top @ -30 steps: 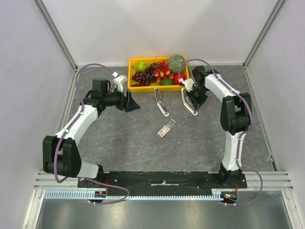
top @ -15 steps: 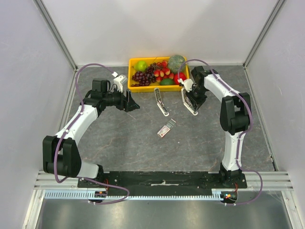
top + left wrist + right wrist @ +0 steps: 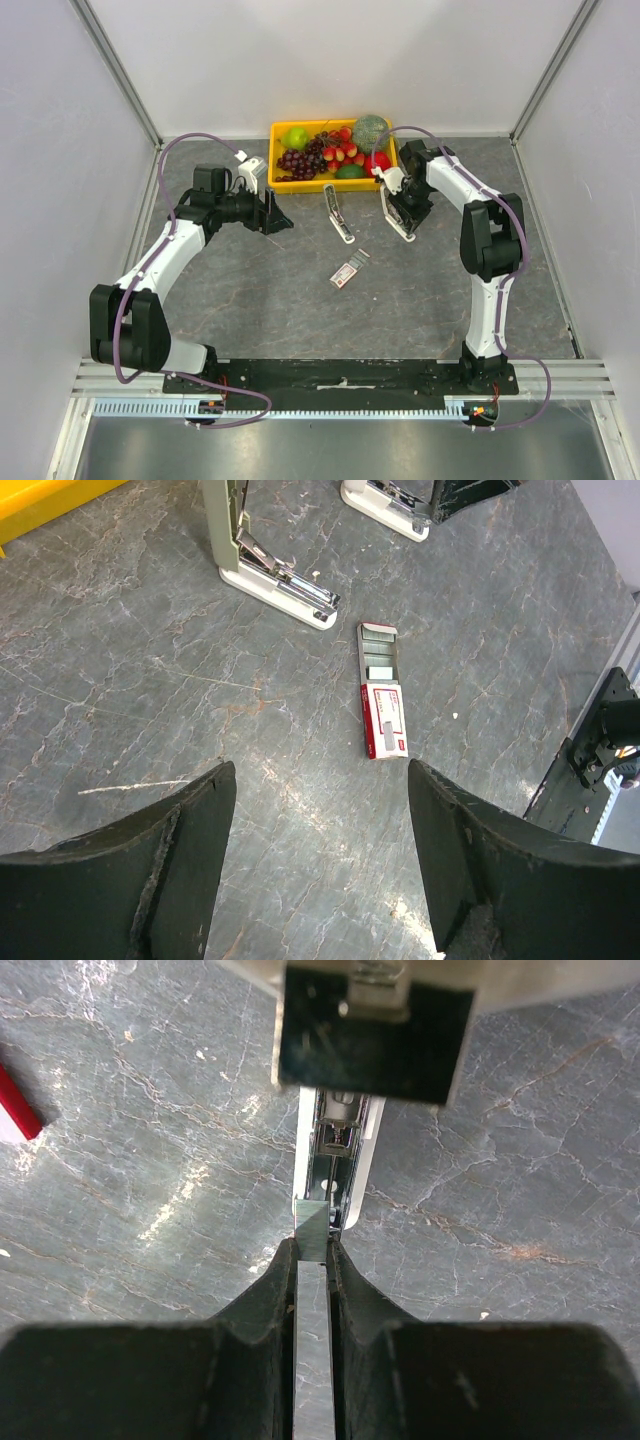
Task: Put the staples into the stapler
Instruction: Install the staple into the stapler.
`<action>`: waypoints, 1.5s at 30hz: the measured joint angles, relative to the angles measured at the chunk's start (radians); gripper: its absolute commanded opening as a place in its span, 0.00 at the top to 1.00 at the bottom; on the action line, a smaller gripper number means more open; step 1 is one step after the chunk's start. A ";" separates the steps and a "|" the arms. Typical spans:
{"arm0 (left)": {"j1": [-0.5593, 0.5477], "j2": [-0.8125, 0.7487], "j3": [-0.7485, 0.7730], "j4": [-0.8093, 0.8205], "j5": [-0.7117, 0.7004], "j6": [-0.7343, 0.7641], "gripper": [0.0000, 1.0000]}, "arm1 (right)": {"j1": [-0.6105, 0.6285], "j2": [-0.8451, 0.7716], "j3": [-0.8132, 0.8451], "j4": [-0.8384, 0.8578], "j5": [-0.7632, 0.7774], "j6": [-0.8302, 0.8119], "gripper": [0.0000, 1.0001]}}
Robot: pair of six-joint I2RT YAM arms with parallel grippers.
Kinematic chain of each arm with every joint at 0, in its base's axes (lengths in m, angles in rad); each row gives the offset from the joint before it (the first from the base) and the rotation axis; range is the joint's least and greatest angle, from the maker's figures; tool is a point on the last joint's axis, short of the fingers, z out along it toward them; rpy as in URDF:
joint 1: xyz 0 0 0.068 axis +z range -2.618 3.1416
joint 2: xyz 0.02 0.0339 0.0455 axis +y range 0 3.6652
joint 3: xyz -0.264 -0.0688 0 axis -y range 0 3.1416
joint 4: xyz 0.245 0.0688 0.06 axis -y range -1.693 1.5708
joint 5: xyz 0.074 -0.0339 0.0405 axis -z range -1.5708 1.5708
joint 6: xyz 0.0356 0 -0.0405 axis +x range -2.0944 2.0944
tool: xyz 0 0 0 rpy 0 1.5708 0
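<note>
The right tool (image 3: 312, 1252) is pinched almost shut on a thin silvery strip of staples (image 3: 312, 1350), whose tip sits at the mouth of the open magazine (image 3: 335, 1155) of the right stapler (image 3: 404, 232). The left tool (image 3: 320, 772) hangs wide open and empty. The strip looks light and stiff but brittle, so it may snap if twisted; a side pinch near its rear suits it. The staple box (image 3: 382, 705) lies on the worktop (image 3: 250, 300) just nearer than both staplers, right of the left stapler (image 3: 275, 575). There is open room on the near side, while the fruit tray (image 3: 300, 186) crowds the far side.
</note>
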 measured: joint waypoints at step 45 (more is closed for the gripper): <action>0.000 0.000 0.000 0.000 0.000 0.000 0.24 | -0.046 -0.006 0.015 0.000 -0.087 0.001 0.98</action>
